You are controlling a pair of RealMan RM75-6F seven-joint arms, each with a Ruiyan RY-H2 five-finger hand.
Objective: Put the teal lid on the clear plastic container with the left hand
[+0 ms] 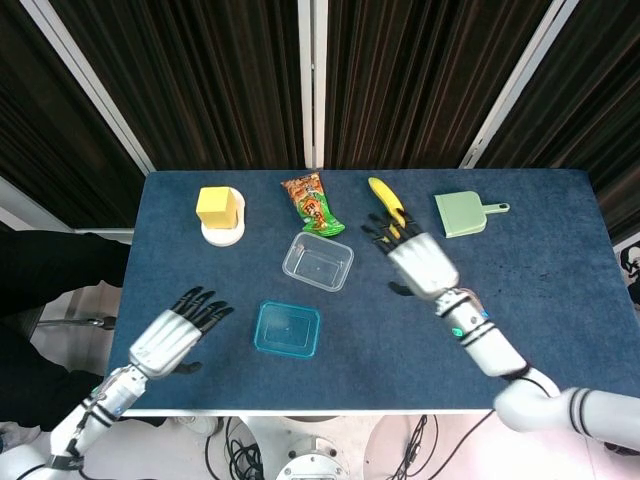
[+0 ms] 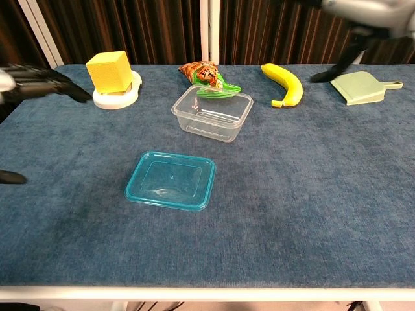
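The teal lid lies flat on the blue table well back from its front edge. Behind it and slightly to the right stands the clear plastic container, with nothing in it. My left hand hovers over the table's left part, left of the lid, fingers spread and holding nothing. My right hand is raised to the right of the container, near the banana, fingers spread and holding nothing.
A yellow block sits on a white dish at the back left. A snack packet, a banana and a green dustpan line the back edge.
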